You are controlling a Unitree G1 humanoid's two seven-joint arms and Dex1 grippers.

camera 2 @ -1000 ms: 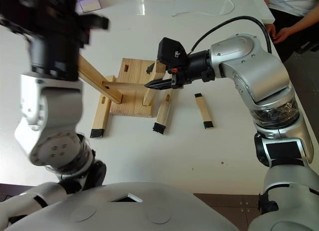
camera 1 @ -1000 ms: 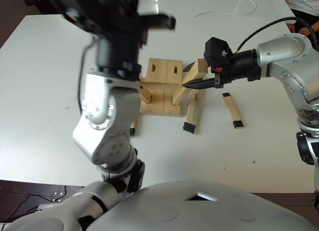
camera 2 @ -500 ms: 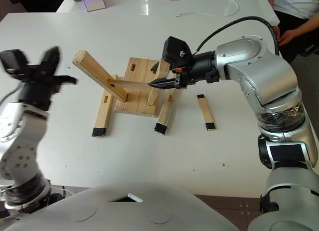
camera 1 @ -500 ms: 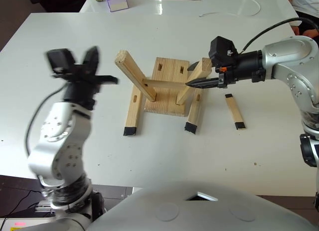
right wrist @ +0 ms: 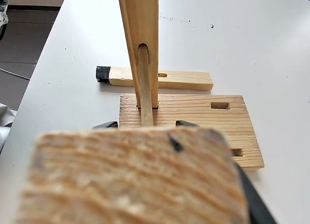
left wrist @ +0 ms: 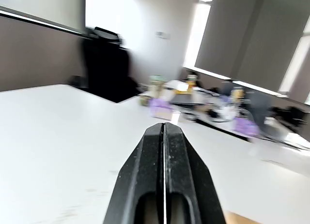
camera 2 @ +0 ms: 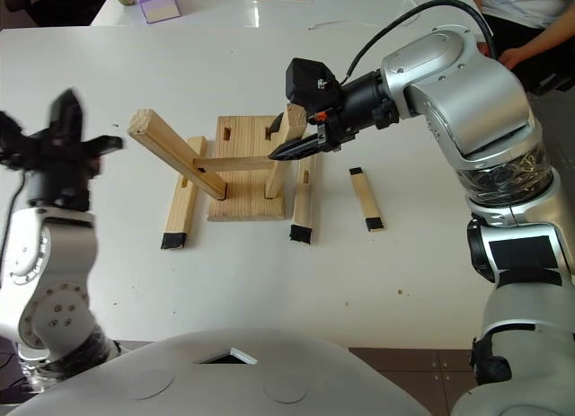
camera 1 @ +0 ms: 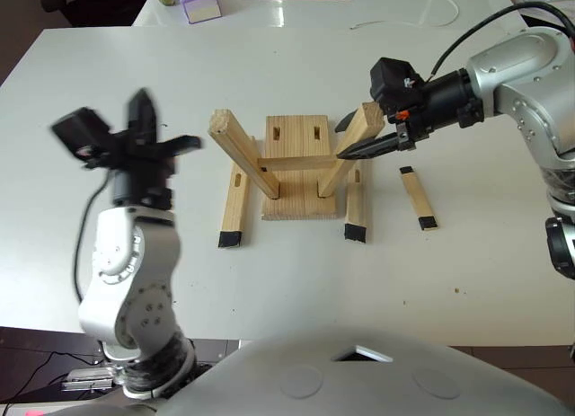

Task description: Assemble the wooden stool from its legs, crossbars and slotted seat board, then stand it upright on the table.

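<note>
Right jaws: clamped on wood. The right gripper [camera 1: 346, 152] grips the held leg [camera 1: 360, 125] partway along its length, with a dark finger on either side of it in the right wrist view.
Left jaws: pressed together with nothing between them. The left gripper [left wrist: 163, 129] is raised over the table's left side, well apart from every wooden part.
Held leg: tilted, its lower end on the seat board and its top leaning toward the robot's right. Whether the lower end sits in a slot cannot be told.
Crossbar: the crossbar [camera 1: 296, 163] runs level from the held leg into a slot in the second leg [camera 1: 244, 154], which leans the other way, toward the left.
Seat board: the seat board [camera 1: 296, 199] lies flat on the table [camera 1: 467, 254], slots up, under the joined pair.
Loose parts: the left loose leg [camera 1: 234, 209] lies just beside the board's left edge, and the right loose leg [camera 1: 357, 205] lies along its right edge. A short bar [camera 1: 418, 199] lies farther right, apart from both.
Change: a second ago the left arm hung over the second leg. Half a second ago it was already out to the left, and it stays there now. The right gripper keeps its hold on the leg, and the joined pair stands on the board as before. The whole view has shifted a little, so the camera has moved.
</note>
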